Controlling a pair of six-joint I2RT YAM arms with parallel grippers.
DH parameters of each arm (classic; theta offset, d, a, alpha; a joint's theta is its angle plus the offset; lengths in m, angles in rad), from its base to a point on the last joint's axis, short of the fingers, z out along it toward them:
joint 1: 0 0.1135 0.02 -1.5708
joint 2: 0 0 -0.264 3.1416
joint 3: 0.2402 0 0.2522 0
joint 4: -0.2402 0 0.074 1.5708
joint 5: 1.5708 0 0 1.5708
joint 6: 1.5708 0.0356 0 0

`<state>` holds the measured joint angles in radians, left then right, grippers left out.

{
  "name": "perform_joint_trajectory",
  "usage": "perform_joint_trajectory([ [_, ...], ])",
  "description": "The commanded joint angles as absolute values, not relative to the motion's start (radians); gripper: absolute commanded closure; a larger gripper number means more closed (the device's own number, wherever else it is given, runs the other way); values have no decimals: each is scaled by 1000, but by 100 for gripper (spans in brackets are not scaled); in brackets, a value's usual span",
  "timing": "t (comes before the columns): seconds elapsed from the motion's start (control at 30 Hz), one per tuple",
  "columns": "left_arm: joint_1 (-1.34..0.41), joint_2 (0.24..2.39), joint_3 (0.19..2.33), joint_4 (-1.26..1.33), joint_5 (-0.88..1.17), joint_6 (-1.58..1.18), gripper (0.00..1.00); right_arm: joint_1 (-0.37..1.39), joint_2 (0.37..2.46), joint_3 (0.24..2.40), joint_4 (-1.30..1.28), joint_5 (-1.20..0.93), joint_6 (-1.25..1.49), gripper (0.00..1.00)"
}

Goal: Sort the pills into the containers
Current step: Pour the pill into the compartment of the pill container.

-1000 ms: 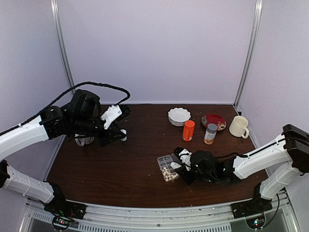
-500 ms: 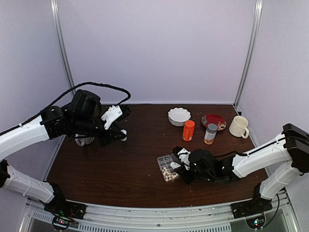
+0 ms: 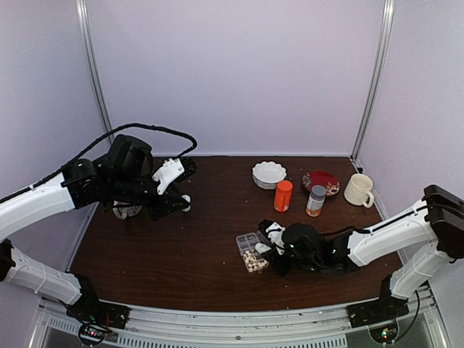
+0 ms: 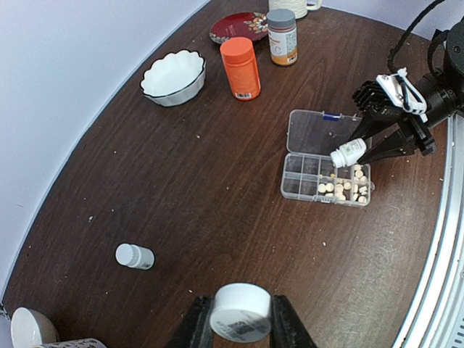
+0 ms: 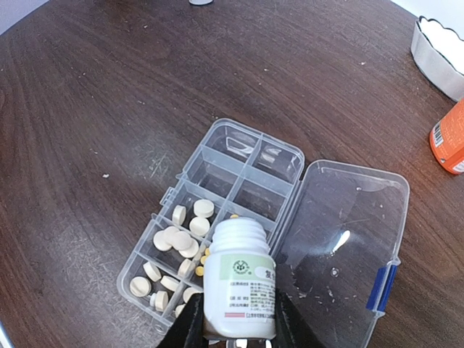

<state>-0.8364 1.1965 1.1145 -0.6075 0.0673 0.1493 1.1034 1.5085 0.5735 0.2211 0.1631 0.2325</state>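
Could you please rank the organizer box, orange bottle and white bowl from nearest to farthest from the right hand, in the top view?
1. Organizer box, directly beside the right hand.
2. Orange bottle, farther back on the table.
3. White bowl, farthest, near the back edge.

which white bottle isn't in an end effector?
The loose bottle standing upright on bare wood, nothing touching it. The tilted bottle is held over the organizer by the right end effector.
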Motion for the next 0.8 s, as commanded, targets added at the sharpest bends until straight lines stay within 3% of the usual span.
perform_joint_trajectory([
  [0.0, -830, 1202, 1134, -603, 75, 163, 100, 1099, 1483, 578, 221, 181, 229, 100],
  [0.77, -830, 1204, 1137, -607, 77, 163, 100, 1097, 1496, 584, 219, 152, 228, 100],
])
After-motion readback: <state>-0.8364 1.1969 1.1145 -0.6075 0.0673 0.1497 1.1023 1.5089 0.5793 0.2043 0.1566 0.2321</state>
